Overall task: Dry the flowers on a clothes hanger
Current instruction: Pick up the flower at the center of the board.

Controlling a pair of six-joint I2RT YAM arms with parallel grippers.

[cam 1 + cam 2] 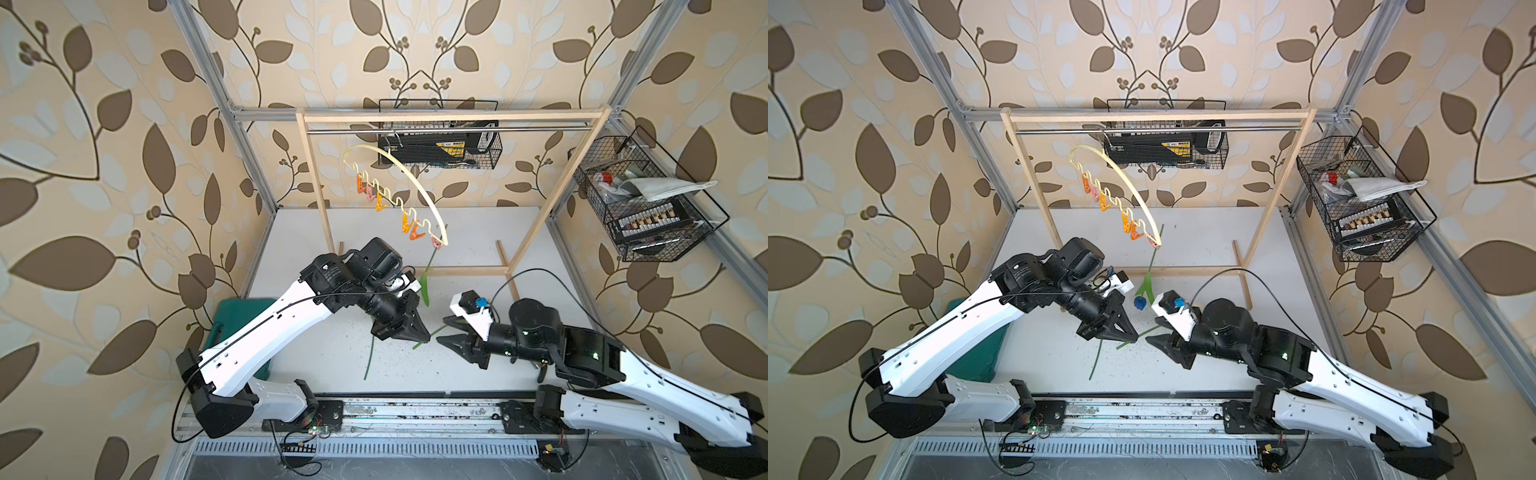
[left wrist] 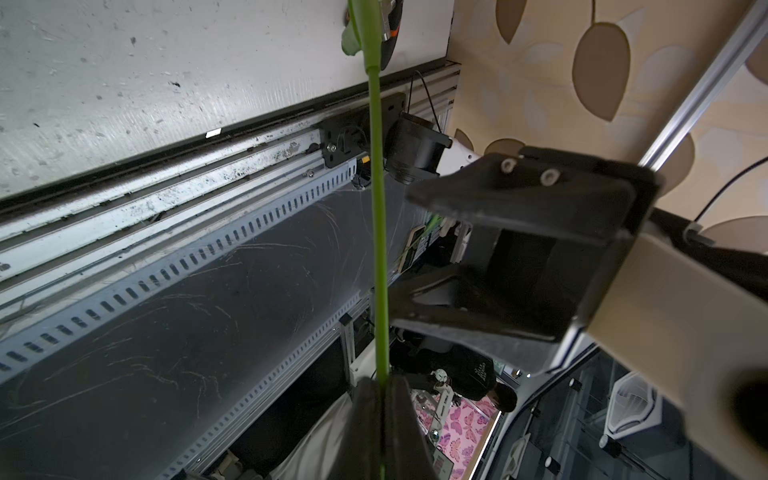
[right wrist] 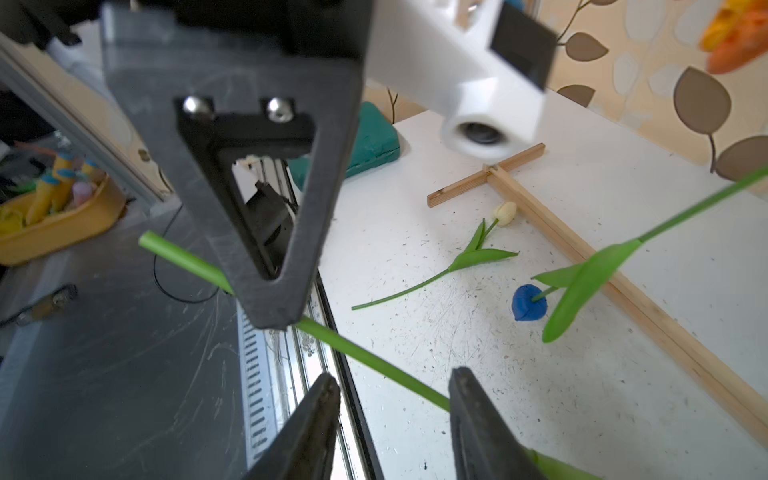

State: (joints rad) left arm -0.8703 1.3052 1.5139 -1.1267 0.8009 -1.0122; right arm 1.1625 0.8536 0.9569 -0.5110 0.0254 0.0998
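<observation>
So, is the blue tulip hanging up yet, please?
Hanging head down: the blue tulip has its stem in a clothespin on the hanger.

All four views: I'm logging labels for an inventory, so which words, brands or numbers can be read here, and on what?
Nothing reads legibly.
Yellow label on the black box in the back wire basket: print too small.
Sticker on the left arm joint: white lettering, blurred.
Person's black top in the left wrist view: pale print, too small.
</observation>
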